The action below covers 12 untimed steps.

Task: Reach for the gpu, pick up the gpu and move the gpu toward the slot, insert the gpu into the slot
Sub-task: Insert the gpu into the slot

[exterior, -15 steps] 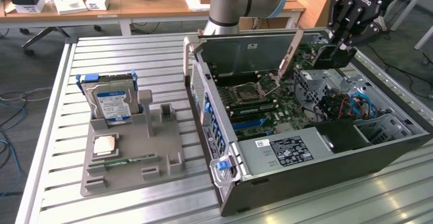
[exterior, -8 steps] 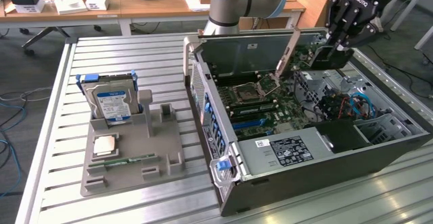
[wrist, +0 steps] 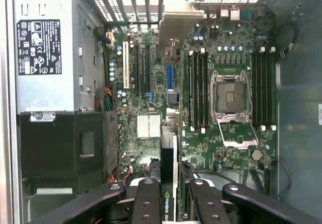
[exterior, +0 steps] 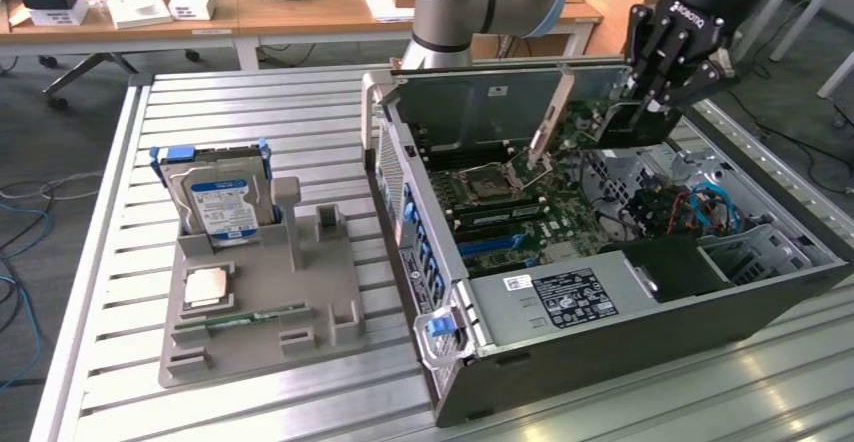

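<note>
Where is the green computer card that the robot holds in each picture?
Exterior view: the flat green graphics card with a dark heatsink hangs gripped in the black jaws, above the open computer case, toward the exterior view's right.
Wrist view: the same card is seen edge-on between the jaws, over the green motherboard.
Shared landmark: the square silver CPU socket.
</note>
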Each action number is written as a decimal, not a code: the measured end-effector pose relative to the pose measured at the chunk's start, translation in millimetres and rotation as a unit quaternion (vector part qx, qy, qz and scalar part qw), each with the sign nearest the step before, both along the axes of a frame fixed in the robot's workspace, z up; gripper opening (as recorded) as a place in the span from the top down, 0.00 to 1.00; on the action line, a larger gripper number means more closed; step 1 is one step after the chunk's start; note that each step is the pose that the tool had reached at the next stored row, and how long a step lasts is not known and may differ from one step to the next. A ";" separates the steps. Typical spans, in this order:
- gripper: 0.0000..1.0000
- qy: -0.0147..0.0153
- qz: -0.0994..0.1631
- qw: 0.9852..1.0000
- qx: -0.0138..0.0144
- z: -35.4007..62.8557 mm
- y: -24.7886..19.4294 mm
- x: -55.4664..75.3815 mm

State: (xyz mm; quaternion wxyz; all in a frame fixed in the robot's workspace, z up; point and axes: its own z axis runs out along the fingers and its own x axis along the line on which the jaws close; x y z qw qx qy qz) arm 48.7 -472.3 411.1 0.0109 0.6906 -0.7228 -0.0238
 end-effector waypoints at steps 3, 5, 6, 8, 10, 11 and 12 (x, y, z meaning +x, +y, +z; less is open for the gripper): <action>0.74 0.000 0.000 1.000 0.000 -5.4 0.0 -6.2; 0.74 0.000 0.000 1.000 0.000 -9.2 0.0 -10.9; 0.74 0.000 0.000 1.000 0.000 -11.0 0.0 -13.1; 0.74 0.000 0.000 1.000 0.000 -14.5 0.0 -17.5; 0.74 0.000 0.000 1.000 0.000 -18.3 0.0 -22.1; 0.74 0.000 0.000 1.000 0.000 -20.0 0.0 -24.3; 0.74 0.000 0.000 1.000 0.000 -21.9 0.0 -26.6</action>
